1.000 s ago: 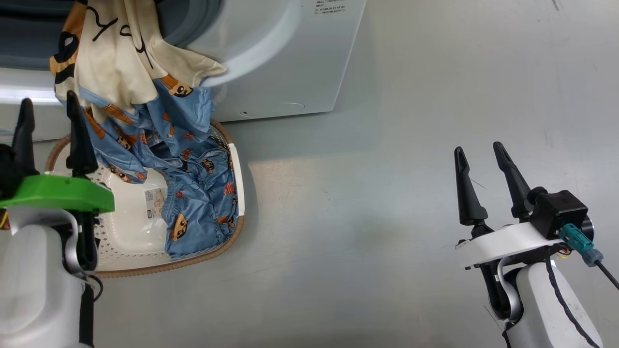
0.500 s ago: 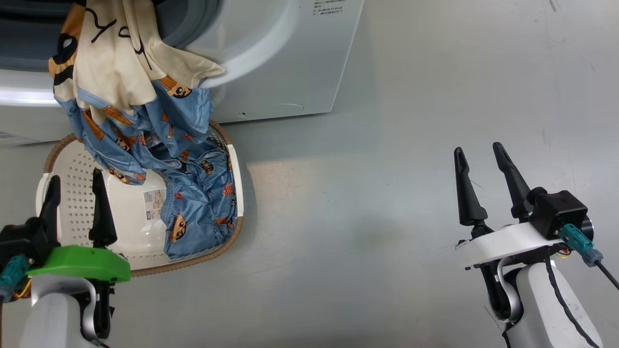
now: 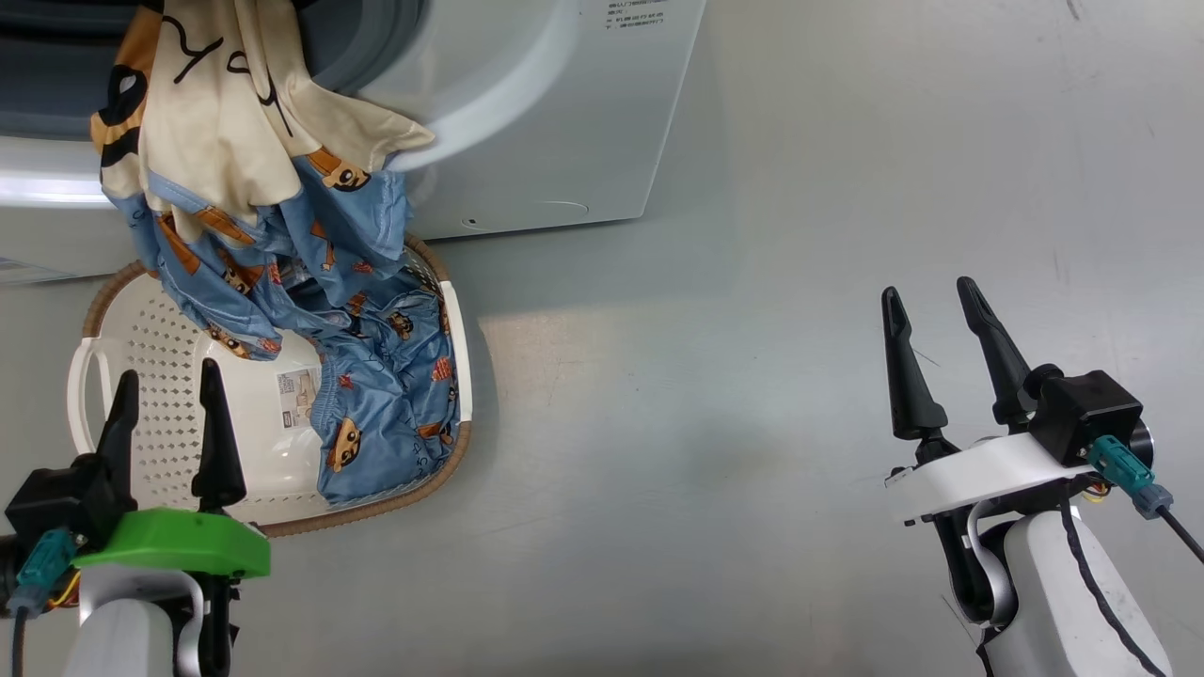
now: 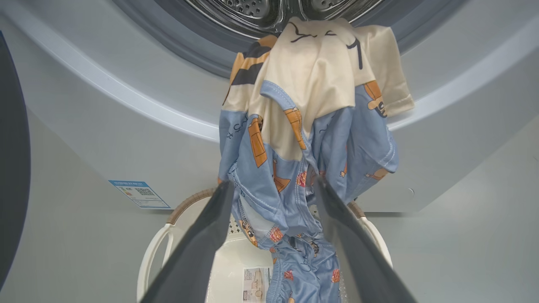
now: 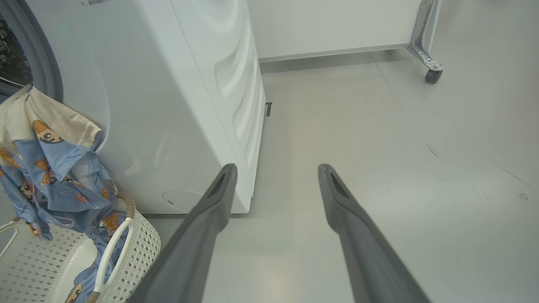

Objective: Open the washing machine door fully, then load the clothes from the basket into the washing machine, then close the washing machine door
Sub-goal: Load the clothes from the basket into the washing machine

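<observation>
left claw (image 3: 167, 371) is wide open with nothing in it, hanging over the near side of the basket (image 3: 150, 329). right claw (image 3: 928, 290) same deal: fingers spread, empty, over bare floor (image 3: 705, 423), well off to the right of the washer (image 3: 564, 122).

the clothes (image 3: 245, 179) are half in, half out. the cream and orange piece is draped over the lip of the washer opening, its top end up at the edge of the drum (image 4: 261, 8). the blue cartoon-print stuff hangs down from it into the right side of the basket. the left half of the basket is bare, with a label (image 3: 301, 395) on the bottom just beside the blue cloth. from my left wrist the hanging bundle sits between my two fingers (image 4: 202, 244), out past the tips, not touching them.

basket is on the floor right up against the washer front. door (image 4: 10, 168) is open, i can see its dark curved edge at the left of my left wrist view. blue qr sticker (image 4: 139, 193) is low on the washer front, left of the basket.
</observation>
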Controlling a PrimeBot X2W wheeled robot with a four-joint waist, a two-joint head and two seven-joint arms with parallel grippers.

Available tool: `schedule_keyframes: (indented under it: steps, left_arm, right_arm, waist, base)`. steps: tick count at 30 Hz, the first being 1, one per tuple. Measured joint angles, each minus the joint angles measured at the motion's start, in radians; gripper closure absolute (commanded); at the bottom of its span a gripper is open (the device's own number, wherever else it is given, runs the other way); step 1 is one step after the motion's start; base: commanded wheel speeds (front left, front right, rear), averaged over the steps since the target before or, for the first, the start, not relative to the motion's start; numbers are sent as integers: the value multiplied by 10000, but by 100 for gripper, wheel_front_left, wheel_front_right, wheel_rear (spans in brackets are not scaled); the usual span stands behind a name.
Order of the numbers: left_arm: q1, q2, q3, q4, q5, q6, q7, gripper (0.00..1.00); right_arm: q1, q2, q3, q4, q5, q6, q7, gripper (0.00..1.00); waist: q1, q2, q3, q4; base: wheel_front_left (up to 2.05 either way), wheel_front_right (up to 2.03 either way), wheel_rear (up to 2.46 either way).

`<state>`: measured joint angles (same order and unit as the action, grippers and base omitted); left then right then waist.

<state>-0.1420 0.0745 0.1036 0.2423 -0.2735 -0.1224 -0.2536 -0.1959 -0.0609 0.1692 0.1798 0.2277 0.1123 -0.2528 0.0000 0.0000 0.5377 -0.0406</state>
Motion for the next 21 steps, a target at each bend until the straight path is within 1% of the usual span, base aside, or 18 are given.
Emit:
schedule_keyframes:
  steps: [13, 21]
  left_arm:
    - [88, -234, -25, -301, -12, 0, 0, 0]
    - [-12, -276, -378, 288, -119, -2, 0, 0]
  right_arm:
    - [0, 2, -6, -6, -2, 0, 0, 0]
    - [-4, -4, 15, -40, -109, 2, 0, 0]
  waist:
    - [0, 0, 94, -16]
    - [0, 0, 452, -56]
  base:
    - [0, 0, 0]
    - [0, 0, 0]
